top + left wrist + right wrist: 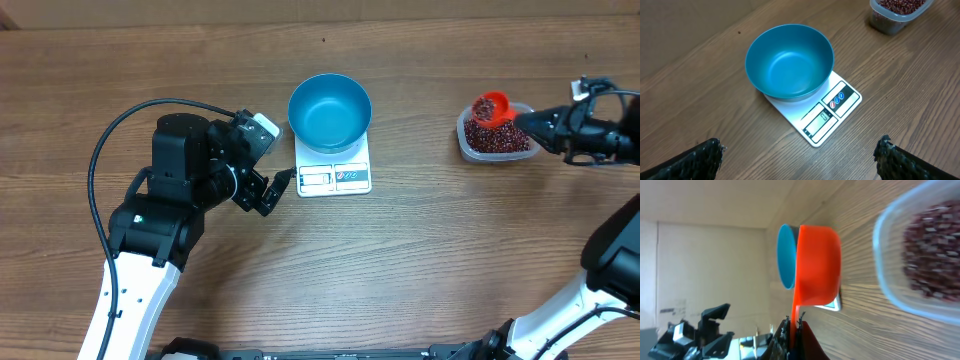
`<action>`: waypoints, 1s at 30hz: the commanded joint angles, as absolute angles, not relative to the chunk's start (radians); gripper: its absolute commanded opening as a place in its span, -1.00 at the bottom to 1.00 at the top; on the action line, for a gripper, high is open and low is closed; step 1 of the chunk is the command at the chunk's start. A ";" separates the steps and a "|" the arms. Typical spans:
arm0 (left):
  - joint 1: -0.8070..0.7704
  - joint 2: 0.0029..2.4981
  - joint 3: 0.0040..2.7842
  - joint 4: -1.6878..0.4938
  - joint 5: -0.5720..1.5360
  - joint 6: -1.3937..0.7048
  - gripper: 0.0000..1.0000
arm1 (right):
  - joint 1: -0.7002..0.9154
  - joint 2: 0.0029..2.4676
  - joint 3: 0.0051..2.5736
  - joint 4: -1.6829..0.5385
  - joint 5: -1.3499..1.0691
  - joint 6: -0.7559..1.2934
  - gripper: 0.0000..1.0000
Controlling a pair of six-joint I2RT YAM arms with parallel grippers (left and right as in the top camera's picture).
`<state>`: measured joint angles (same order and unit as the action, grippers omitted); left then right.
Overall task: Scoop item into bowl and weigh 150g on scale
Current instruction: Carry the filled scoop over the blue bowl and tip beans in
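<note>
Right claw [528, 119], gripping orange scoop [490, 104], hovers beside the beans [497, 138].

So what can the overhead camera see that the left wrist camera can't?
Only overhead: the red scoop, held over the rim of the clear tub by the shut right gripper. Only the left wrist: a close, slanted look at the display window, and the fingertips of the open left gripper at the picture's bottom corners. Both: the empty blue bowl standing on the white scale, and the tub of beans, though the left wrist view cuts it off.
</note>
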<state>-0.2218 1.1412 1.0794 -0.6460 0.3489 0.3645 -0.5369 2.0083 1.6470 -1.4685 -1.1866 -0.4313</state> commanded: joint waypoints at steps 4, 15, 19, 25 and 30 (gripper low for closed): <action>-0.216 1.145 1.078 -0.643 0.363 0.343 0.99 | -0.371 2.021 1.644 -1.468 -1.338 -0.462 -0.93; -0.216 1.145 1.078 -0.643 0.363 0.343 0.99 | -0.096 2.021 1.675 -1.307 -1.339 -0.301 -0.93; -0.216 1.145 1.078 -0.643 0.363 0.343 0.99 | -0.010 2.020 1.707 -1.170 -1.249 -0.148 -0.93; -0.216 1.145 1.078 -0.643 0.363 0.343 0.99 | 0.136 2.020 1.715 -0.922 -0.991 0.120 -0.93; -0.216 1.145 1.078 -0.643 0.363 0.343 0.99 | 0.213 2.020 1.772 -0.888 -0.688 0.154 -0.92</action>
